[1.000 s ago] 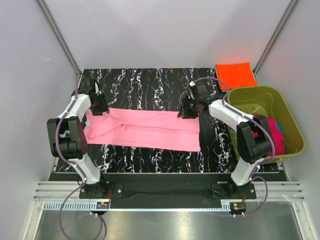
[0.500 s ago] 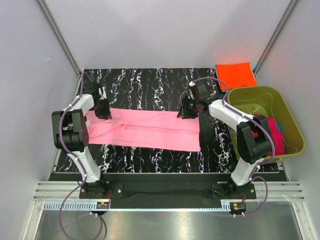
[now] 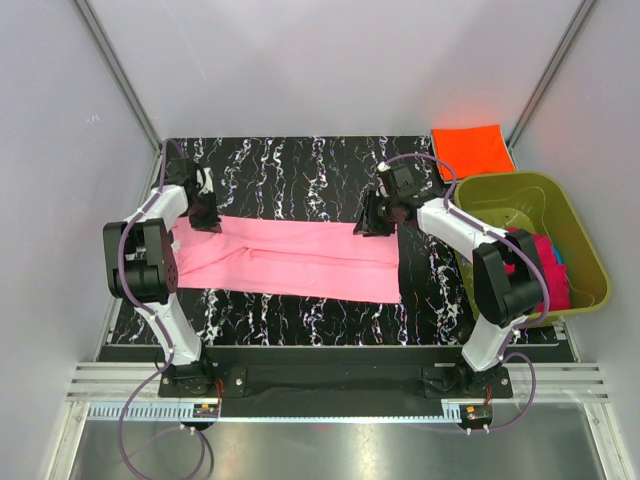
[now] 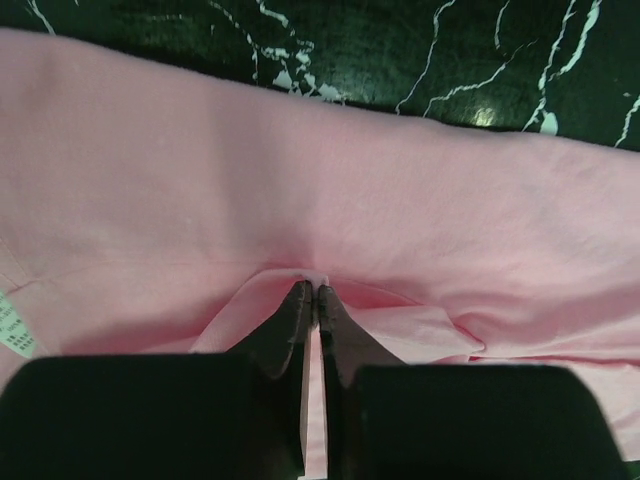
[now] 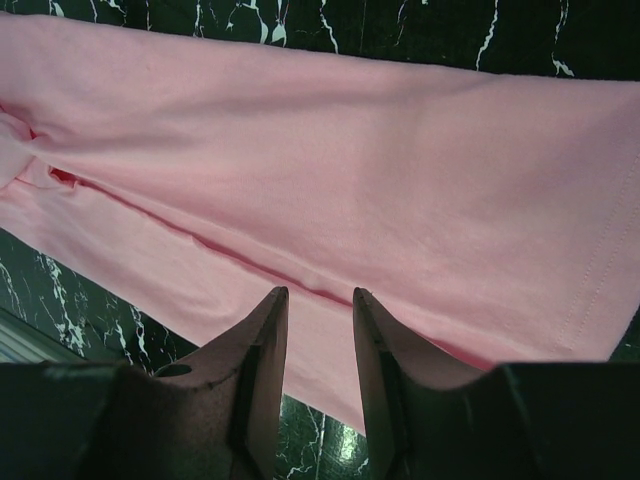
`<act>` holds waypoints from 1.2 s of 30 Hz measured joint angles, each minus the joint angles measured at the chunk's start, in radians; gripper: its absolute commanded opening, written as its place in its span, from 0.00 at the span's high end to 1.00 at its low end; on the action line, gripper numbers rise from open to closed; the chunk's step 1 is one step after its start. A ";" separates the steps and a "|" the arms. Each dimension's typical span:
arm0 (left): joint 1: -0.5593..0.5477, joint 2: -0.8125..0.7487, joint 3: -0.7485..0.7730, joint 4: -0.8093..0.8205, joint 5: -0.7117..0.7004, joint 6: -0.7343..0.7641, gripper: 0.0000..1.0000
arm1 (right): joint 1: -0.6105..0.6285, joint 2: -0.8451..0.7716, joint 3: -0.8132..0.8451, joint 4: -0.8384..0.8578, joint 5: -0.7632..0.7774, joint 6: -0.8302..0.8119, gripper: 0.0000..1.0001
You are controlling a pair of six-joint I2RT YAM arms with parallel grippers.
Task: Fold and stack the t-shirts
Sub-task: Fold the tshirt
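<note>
your left tool point(image 3: 203, 213) is what has just changed: a second ago its jaws stood apart over the left part of the light pink t-shirt point(image 3: 290, 260). now, in the left wrist view, they have come together point(image 4: 312, 292) with a small raised ridge of pink fabric nipped between the tips. so you seem to have a grip on a fold inside the shirt, in from its far edge, though how much cloth is caught is hard to tell; it looks like a thin pinch.

the shirt itself has not shifted. it lies as a long band across the middle of the table point(image 3: 300, 165), already folded lengthwise, with a crease running along it.

your right tool point(image 3: 372, 222) has not moved, and sits at the far edge of the shirt towards its right end. its jaws are apart point(image 5: 318, 300), with pink cloth showing below the gap and nothing clamped. i'd judge that side needs closing before you can lift both sides for the next fold.

further right, the orange t-shirt point(image 3: 472, 150) lies folded at the far right corner, and a magenta t-shirt point(image 3: 558, 285) waits in the olive tub point(image 3: 520, 180).
</note>
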 measured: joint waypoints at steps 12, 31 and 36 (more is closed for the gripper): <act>-0.014 0.000 0.047 0.017 0.048 0.041 0.94 | 0.000 0.014 0.005 0.000 -0.003 -0.006 0.60; -0.019 -0.115 0.043 -0.031 -0.223 -0.076 0.53 | 0.043 0.034 -0.022 0.006 -0.005 0.100 0.65; 0.026 -0.052 0.018 -0.029 -0.246 -0.124 0.54 | 0.080 0.071 -0.058 0.036 0.007 0.155 0.65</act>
